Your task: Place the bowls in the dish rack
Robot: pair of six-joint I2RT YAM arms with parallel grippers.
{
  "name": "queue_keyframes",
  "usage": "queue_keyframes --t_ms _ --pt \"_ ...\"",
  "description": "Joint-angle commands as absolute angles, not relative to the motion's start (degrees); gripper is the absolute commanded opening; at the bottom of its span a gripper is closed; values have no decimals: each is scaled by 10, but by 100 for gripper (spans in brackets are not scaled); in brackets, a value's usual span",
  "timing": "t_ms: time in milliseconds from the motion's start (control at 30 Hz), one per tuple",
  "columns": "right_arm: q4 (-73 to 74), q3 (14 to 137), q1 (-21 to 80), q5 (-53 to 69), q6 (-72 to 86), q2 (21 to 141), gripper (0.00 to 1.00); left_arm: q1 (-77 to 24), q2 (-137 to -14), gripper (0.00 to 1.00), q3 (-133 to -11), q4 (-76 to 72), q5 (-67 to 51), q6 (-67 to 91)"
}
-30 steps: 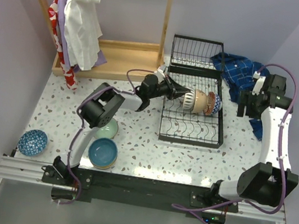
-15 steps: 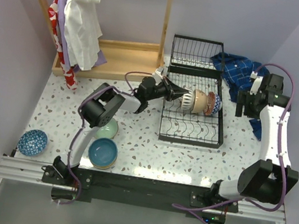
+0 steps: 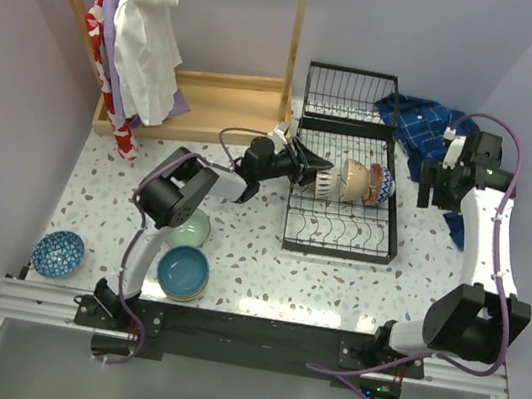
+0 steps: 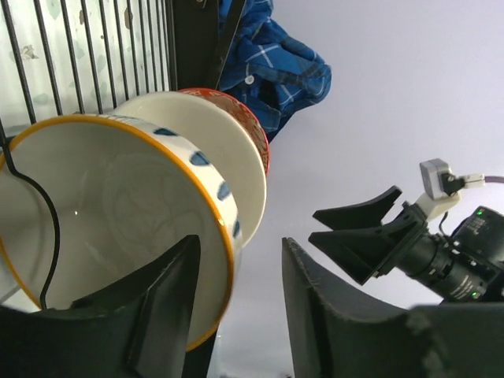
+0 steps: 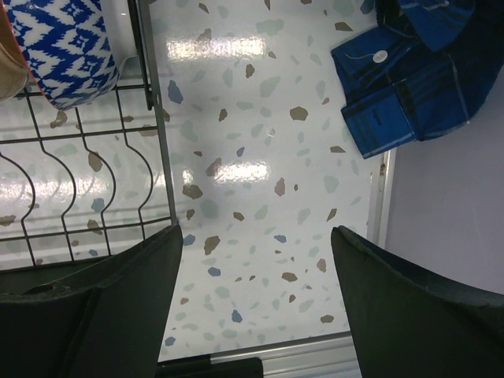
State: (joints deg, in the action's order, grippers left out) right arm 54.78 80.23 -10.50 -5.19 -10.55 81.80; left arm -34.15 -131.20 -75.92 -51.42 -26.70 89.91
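White, blue-dashed bowl (image 4: 118, 205) stands on edge in rack (image 3: 338, 255), mouth facing rack's left edge. Left gripper (image 4: 240, 252), half-spread, straddles its rim unclamped. Right gripper (image 5: 256, 236) spread wide, empty.

The right hand (image 5: 258, 244) stands with its two black fingers (image 5: 102, 299) spread wide at the bottom of the frame, only speckled tabletop (image 5: 252, 157) showing between them. Left of the gap runs the black wire side of the dish rack (image 5: 167, 197), its curved prongs lying over the tabletop. A blue-and-white patterned bowl (image 5: 63, 47) sits in the rack at the upper left, with a sliver of a paler bowl (image 5: 9, 71) beside it at the frame's edge. A crumpled blue plaid cloth (image 5: 425, 71) with a white button lies at the upper right, against a lavender wall (image 5: 457, 236).
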Motion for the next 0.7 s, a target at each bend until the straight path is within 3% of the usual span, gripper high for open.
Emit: queue_keyframes --t_ms 0,133,400,667 --pt "537 814 -102 -47 -105 802 80 -332 -1240 55 -751 -438 -281 813" --pt "542 822 -100 -42 -102 794 81 -325 -1207 66 -749 -366 -277 773" --pt "555 831 -101 -33 -99 777 81 -307 -1179 68 -793 -98 -229 628" --pt "564 827 -101 -25 -109 752 82 -280 -1110 68 -818 30 -242 459"
